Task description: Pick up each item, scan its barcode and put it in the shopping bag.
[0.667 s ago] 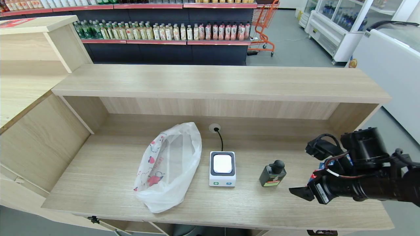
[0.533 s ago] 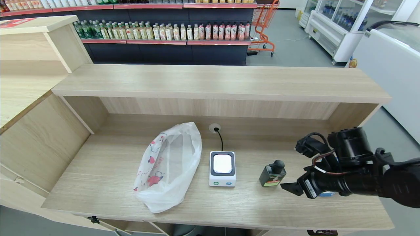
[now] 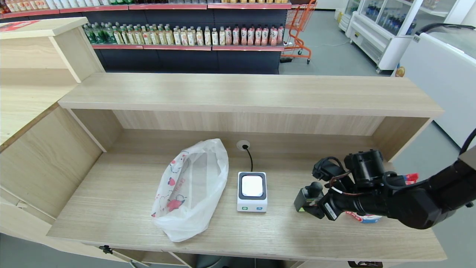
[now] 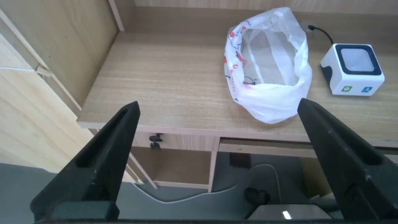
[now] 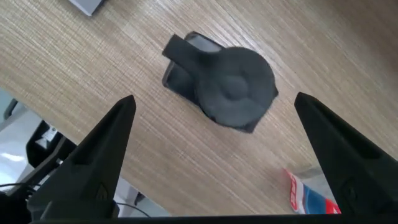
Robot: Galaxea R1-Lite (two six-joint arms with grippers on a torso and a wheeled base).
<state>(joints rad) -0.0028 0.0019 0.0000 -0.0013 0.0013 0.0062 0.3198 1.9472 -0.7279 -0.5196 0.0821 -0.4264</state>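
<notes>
A dark green bottle [image 3: 303, 200] with a black cap stands on the wooden counter [image 3: 111, 201], right of the white scanner [image 3: 252, 190]. My right gripper [image 3: 314, 204] is open right at the bottle; in the right wrist view the bottle [image 5: 229, 87] lies between the spread fingers of the right gripper [image 5: 214, 102], which do not touch it. The translucent shopping bag [image 3: 193, 186] with red prints lies left of the scanner. My left gripper [image 4: 219, 107] is open and holds nothing, beyond the counter's front edge, facing the bag [image 4: 267, 62] and the scanner [image 4: 351, 65].
A red, white and blue packet [image 3: 366, 217] lies on the counter under my right arm; its corner [image 5: 305, 196] is next to the gripper's right finger. The scanner's cable [image 3: 250, 158] runs to a hole at the back. A raised shelf [image 3: 245, 93] overhangs the rear.
My right arm has swung left along the counter, from well right of the bottle to right over it. The packet it covered now shows. Bag, scanner and bottle have not moved.
</notes>
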